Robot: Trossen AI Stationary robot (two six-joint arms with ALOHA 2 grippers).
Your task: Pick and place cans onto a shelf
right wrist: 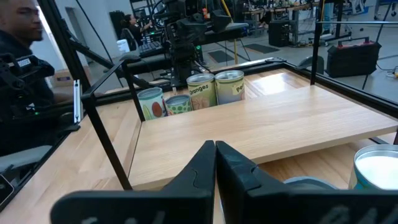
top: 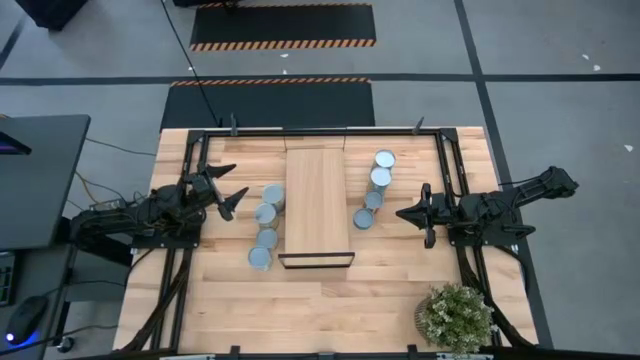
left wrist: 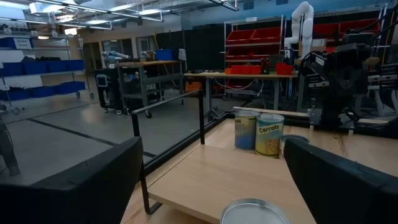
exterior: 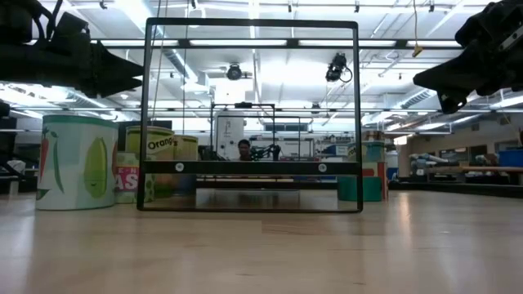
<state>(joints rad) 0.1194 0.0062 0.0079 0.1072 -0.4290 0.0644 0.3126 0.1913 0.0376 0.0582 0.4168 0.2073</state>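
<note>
Wooden shelf (top: pixel 318 205) bare: 0 cans placed. 4 cans (top: pixel 266 225) lie just beside the spread left gripper (top: pixel 230 196) (empty), 4 near the pressed-together right gripper (top: pixel 424 213).

A silvery round-topped metal can (left wrist: pixel 254 212) is cut off by the left wrist view's edge; another (right wrist: pixel 376 176) by the right wrist view's.

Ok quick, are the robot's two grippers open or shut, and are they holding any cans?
Left gripper: open, holding nothing.
Right gripper: shut, holding nothing.
</note>
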